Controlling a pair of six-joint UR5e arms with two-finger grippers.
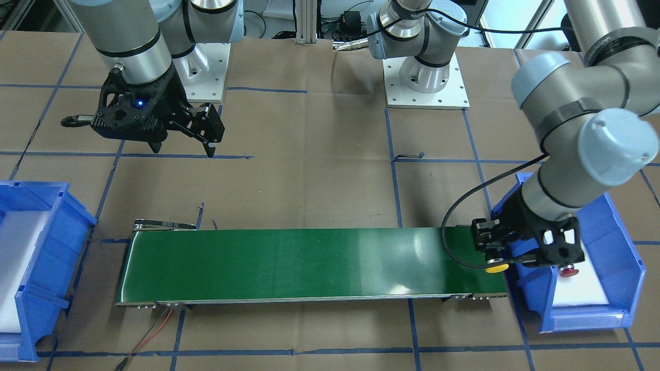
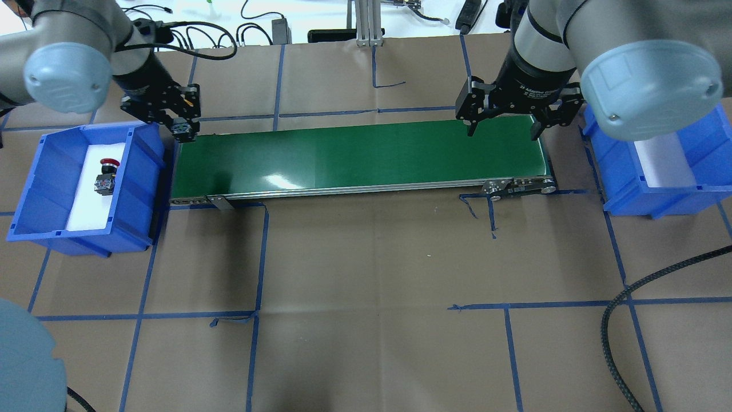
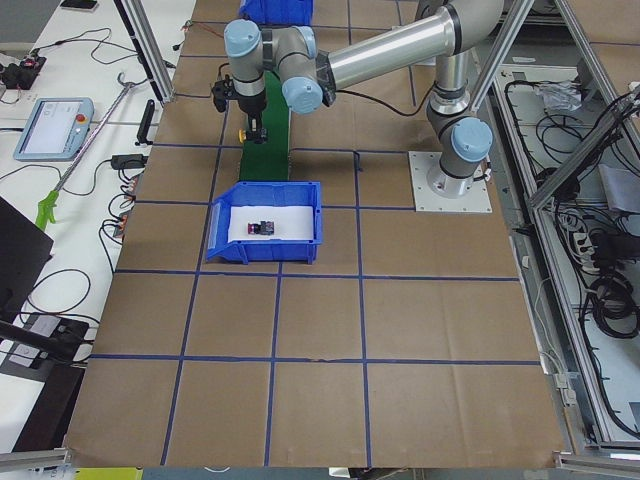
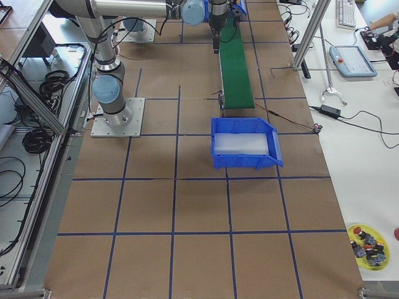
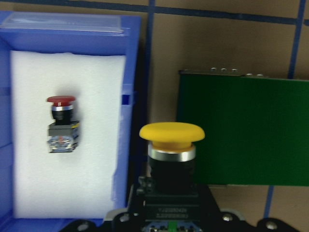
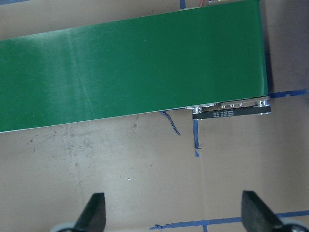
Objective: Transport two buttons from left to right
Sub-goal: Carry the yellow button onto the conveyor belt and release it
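The yellow-capped button (image 5: 172, 145) sits in my left gripper (image 2: 182, 128), which is shut on its black body. It hangs over the gap between the left blue bin (image 2: 34, 189) and the left end of the green conveyor belt (image 2: 360, 157). In the front view the yellow cap (image 1: 496, 268) shows just below the gripper (image 1: 497, 255). On the white foam in that bin lies the red-capped button (image 2: 106, 174), also seen as the red button (image 5: 61, 123). My right gripper (image 2: 506, 123) is open and empty, above the table beside the belt's right end.
The right blue bin (image 2: 629, 189) with white foam stands past the belt's right end. Brown paper with blue tape lines covers the table. A black cable (image 2: 640, 309) curls at the near right. A yellow dish of spare parts (image 4: 368, 244) sits on a side table.
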